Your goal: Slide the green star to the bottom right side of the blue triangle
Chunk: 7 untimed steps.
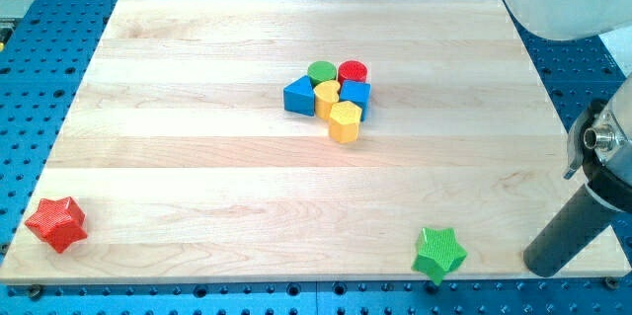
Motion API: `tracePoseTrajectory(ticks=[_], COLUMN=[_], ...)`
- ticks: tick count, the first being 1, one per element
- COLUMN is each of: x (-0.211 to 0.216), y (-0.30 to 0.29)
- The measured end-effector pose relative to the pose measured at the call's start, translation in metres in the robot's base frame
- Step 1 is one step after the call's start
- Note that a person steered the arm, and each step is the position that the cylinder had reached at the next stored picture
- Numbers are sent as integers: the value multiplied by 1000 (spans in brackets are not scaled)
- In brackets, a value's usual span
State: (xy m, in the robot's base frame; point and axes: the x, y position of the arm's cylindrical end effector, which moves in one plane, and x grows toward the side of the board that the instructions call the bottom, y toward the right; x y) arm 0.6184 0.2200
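Camera view shows my tip (541, 266) resting at the board's (197, 177) near right corner, touching nothing, just right of the green star (438, 253) on the near edge. Bare wood lies between them and the far cluster, where the blue triangle (298, 96) sits leftmost. A red star (55, 223) occupies the near left corner.
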Motion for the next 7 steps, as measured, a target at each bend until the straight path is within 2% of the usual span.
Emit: tracePoseTrajectory(ticks=[1,2,3,4,5,6,7], x=[0,0,-35,-86,-70,-2,0], y=[-32,-114,-219,-287,-204,-167,-220])
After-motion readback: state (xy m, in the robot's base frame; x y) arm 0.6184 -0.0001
